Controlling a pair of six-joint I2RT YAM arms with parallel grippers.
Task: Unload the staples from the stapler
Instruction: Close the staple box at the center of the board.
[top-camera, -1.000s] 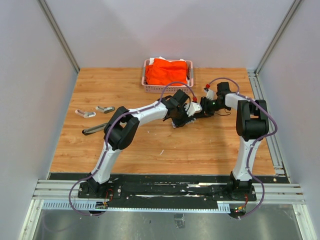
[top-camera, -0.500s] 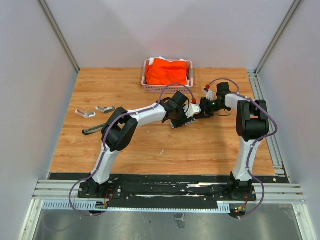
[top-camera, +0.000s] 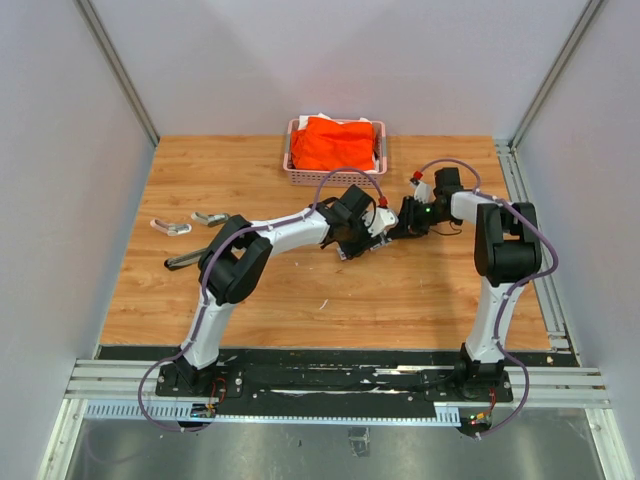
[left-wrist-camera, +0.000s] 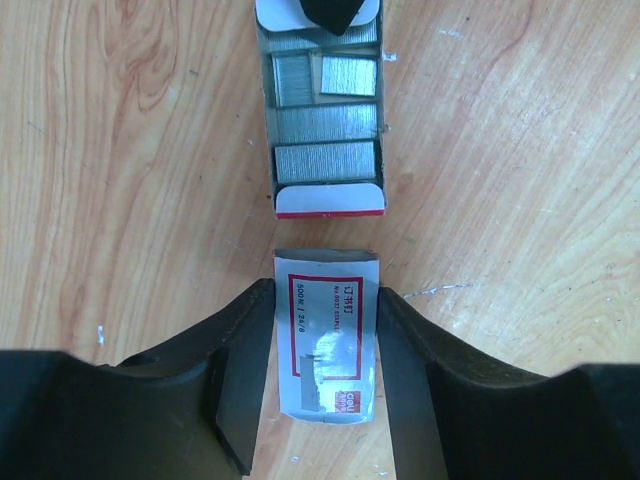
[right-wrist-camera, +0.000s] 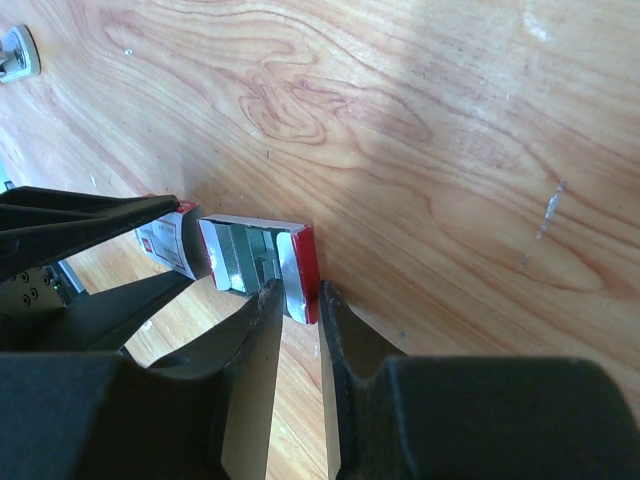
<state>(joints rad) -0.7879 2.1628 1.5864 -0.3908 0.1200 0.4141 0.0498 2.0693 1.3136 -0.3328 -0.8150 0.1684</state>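
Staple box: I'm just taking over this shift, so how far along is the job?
Done: the tray is slid clear of its sleeve, with staples lying in it. In hand: the left gripper clamps the sleeve and the right gripper pinches the tray's end wall. Left: the dark tool at the left of the table, possibly the stapler, lies apart from both arms, so unloading looks unstarted.

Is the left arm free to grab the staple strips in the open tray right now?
Probably not yet: the left gripper is shut on the box sleeve. The staple strips lie uncovered in the tray just ahead.
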